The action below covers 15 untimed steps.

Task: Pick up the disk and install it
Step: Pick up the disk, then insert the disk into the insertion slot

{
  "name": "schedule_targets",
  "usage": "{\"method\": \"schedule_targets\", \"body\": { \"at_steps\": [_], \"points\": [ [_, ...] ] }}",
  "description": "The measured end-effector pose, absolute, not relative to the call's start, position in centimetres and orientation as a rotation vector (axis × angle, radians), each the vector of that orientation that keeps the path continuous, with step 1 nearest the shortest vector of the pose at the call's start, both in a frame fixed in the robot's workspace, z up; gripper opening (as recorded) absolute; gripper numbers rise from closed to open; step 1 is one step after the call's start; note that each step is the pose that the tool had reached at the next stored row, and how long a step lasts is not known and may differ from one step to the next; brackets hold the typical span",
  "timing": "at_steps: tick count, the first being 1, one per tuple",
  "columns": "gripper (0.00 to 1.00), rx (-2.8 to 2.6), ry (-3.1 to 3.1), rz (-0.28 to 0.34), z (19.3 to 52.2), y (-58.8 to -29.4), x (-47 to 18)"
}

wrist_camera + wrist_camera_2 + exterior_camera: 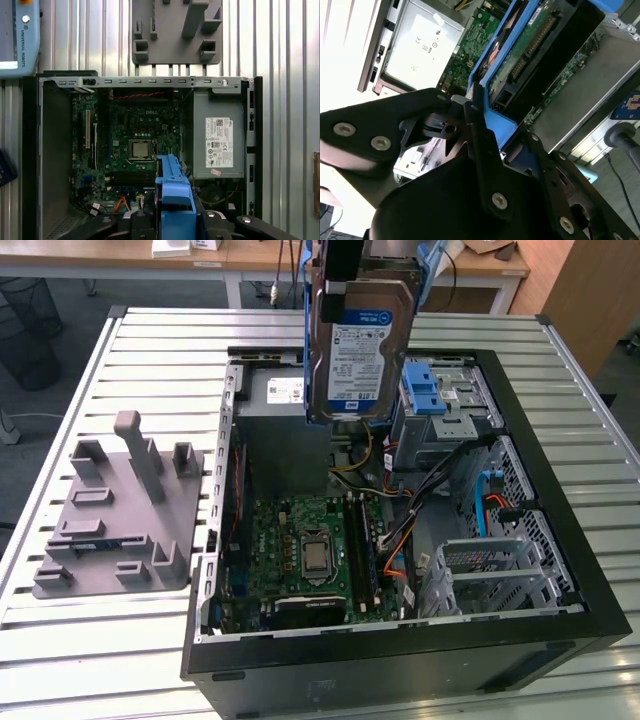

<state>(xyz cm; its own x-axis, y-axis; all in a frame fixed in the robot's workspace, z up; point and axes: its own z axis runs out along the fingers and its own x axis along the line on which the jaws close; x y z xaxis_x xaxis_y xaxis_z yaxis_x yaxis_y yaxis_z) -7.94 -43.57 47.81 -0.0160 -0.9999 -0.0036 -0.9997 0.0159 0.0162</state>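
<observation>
**disk held on edge above the open computer case**

the gripper (342,270) is clamped on the disk (360,350), its black fingers (475,130) pressed against the blue side rail in the second wrist view. the disk hangs upright in the air over the case. its white label with the blue upper band faces the exterior camera, and its green circuit side (530,45) shows in the second wrist view. in the exterior view it sits in front of the gap between the power-supply box (285,430) and the drive cage (445,405).

the black computer case (400,655) lies on its side with the panel off. inside it are a green motherboard (300,540) with a processor in its socket (316,558), the grey power-supply box with a white sticker, the grey drive cage with a blue latch on top, and loose orange and black cables (395,540) between the board and the cage.

the case rests on a table (150,350) of pale metal slats. a grey fixture plate (110,510) with upright pegs and slots lies just beside the case, on the exterior view's left. a pale blue console (12,40) lies on the slats in the first wrist view. behind the table are light desks (250,255) and a dark wire bin (25,330) on the floor.
</observation>
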Motion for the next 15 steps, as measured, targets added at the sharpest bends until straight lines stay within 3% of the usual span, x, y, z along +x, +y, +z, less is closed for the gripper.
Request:
{"method": "schedule_targets", "body": {
  "at_steps": [15],
  "points": [
    [0.36, 2.197, -2.233, -0.022, 47.81, -43.57, -7.72]
  ]
}}
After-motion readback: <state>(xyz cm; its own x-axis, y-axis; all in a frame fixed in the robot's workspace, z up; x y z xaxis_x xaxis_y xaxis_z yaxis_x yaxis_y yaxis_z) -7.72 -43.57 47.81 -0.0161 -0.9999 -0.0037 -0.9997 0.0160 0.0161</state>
